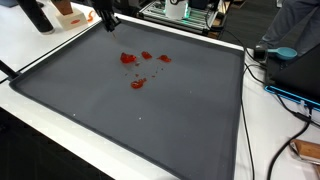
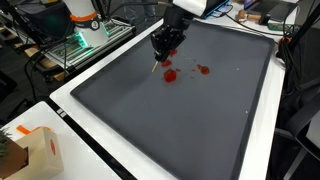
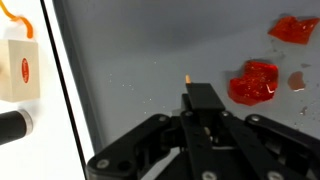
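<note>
A large dark grey mat (image 1: 150,120) lies on a white table. Several red blobs lie on it in both exterior views (image 1: 133,60) (image 2: 168,75); two show in the wrist view (image 3: 255,82), at the upper right. My gripper (image 3: 205,100) has its fingers pressed together, and a thin stick-like tool with a small orange tip (image 3: 188,76) pokes out from them. In an exterior view the gripper (image 2: 165,45) hangs well above the mat, with the tool's tip (image 2: 155,68) clear of the mat, beside the nearest red blob. In an exterior view the gripper (image 1: 106,18) is at the mat's far edge.
A white box with orange markings (image 3: 22,65) (image 2: 40,150) stands on the table outside the mat's black rim. A black cylinder (image 3: 12,125) stands near it. Cables and a blue-lit device (image 1: 285,52) sit at one side. Green-lit equipment (image 2: 85,40) stands beyond the table.
</note>
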